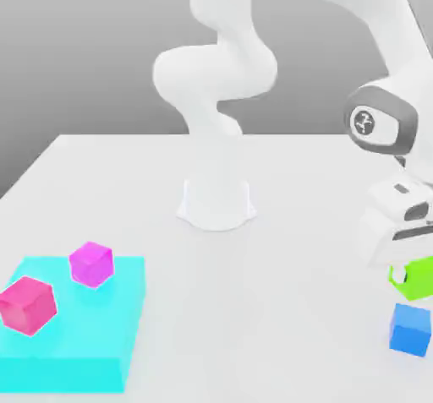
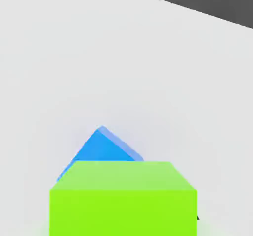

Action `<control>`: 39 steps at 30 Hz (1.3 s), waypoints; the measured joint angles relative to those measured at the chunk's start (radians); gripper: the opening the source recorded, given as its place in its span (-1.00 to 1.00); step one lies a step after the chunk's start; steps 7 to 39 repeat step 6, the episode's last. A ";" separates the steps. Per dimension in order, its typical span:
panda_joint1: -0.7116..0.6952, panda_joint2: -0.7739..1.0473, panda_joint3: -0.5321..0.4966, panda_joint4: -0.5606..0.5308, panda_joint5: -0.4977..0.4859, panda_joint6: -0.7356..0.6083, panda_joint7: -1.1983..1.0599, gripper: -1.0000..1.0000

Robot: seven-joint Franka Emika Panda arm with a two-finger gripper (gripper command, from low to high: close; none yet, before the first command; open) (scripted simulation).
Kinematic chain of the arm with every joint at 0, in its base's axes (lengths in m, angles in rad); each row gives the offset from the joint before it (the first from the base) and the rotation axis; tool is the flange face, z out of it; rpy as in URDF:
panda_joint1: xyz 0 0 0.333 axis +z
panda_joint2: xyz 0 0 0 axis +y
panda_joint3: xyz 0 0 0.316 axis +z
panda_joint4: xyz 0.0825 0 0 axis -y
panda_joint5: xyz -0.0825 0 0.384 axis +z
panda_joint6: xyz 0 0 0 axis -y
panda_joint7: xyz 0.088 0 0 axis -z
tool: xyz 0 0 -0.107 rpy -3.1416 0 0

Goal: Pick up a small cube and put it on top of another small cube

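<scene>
The small lime-green cube (image 1: 414, 278) hangs off the table at the exterior view's right, just under the white hand. My gripper (image 1: 411, 273) is shut on it. Directly below, with a small gap, the bright blue cube (image 1: 411, 329) rests on the white table. In the hand view the green cube (image 2: 123, 198) is close to the camera and covers most of the blue cube (image 2: 101, 148), of which one corner pokes out behind it.
A flat cyan platform (image 1: 101, 351) lies at the exterior view's front left, carrying a magenta cube (image 1: 91, 264) and a pink cube (image 1: 28, 305). The arm's white base (image 1: 216, 203) stands mid-table. The table's right edge is near the cubes.
</scene>
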 joint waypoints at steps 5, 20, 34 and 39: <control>0.031 0.094 -0.036 0.008 -0.055 0.083 0.047 1.00; 0.031 0.094 -0.036 0.008 -0.055 0.083 0.047 1.00; 0.031 0.094 -0.036 0.008 -0.055 0.083 0.047 1.00; 0.031 0.094 -0.036 0.008 -0.055 0.083 0.047 1.00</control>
